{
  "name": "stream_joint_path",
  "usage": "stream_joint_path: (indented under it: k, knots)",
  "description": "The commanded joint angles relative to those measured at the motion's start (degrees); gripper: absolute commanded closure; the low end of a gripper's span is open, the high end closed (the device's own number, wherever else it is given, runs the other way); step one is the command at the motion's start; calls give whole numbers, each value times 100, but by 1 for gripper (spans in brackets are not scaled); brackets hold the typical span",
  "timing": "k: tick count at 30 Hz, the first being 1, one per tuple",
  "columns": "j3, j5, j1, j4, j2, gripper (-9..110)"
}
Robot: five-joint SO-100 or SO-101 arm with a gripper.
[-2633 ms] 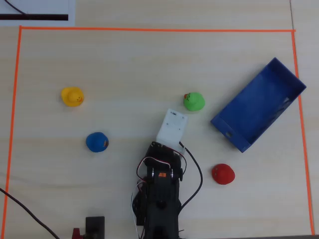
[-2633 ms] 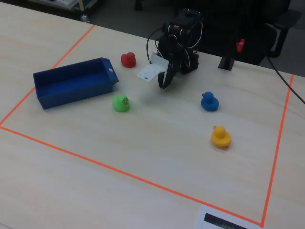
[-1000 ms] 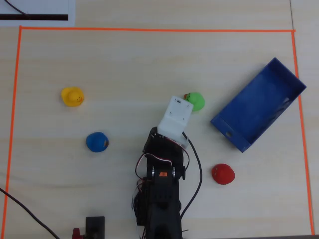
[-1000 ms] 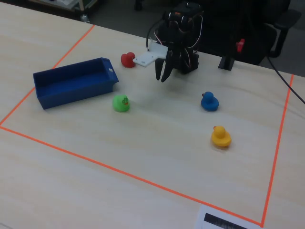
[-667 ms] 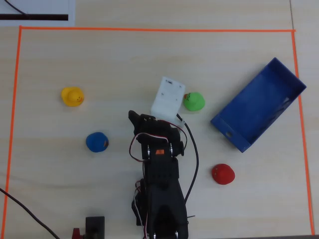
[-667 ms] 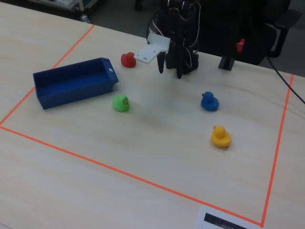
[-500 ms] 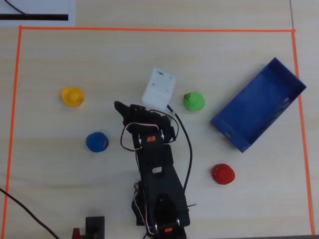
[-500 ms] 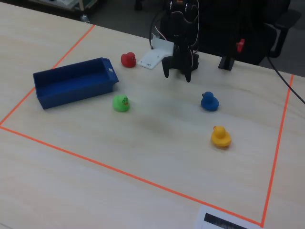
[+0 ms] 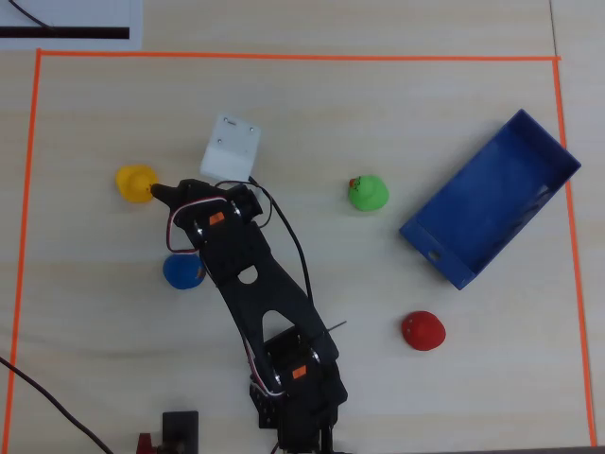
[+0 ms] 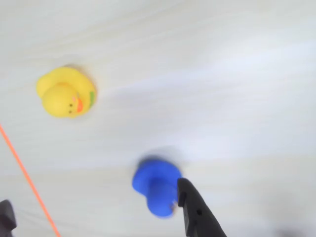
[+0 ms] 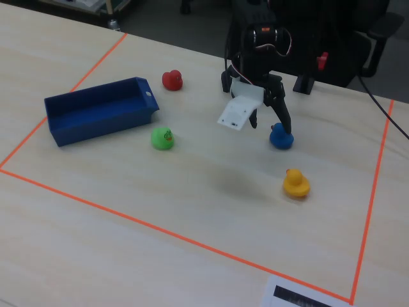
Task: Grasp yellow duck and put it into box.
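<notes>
The yellow duck (image 9: 133, 180) stands at the left of the overhead view, and near the front right in the fixed view (image 11: 296, 183). The wrist view has the yellow duck (image 10: 64, 94) at upper left, blurred. My gripper (image 9: 163, 219) hangs open and empty above the table between it and the blue duck (image 9: 181, 271); one fingertip reaches the yellow duck's edge from above. In the fixed view the gripper (image 11: 269, 123) hovers over the blue duck (image 11: 281, 137). The wrist view puts the gripper (image 10: 94, 195) wide apart. The dark blue box (image 9: 492, 213) lies far right.
A green duck (image 9: 367, 193) sits mid-table and a red duck (image 9: 423, 330) sits lower right. The blue duck (image 10: 155, 190) is beside my right finger (image 10: 195, 212). Orange tape (image 9: 293, 57) frames the work area. The flat white plate (image 9: 232, 147) rides on the arm.
The arm has swung left in the overhead view, from beside the green duck to over the blue and yellow ducks. The ducks and the box have not moved.
</notes>
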Motion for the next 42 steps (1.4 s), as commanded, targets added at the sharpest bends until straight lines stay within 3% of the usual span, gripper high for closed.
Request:
stream_joint_path:
  k: [1,15,42]
  knots:
    - [-202,167,-237,-369,-448,59]
    - [-1608,782,-861,-396,-1898,59]
    - [-2338,940,-1072,-1257,-3331,60]
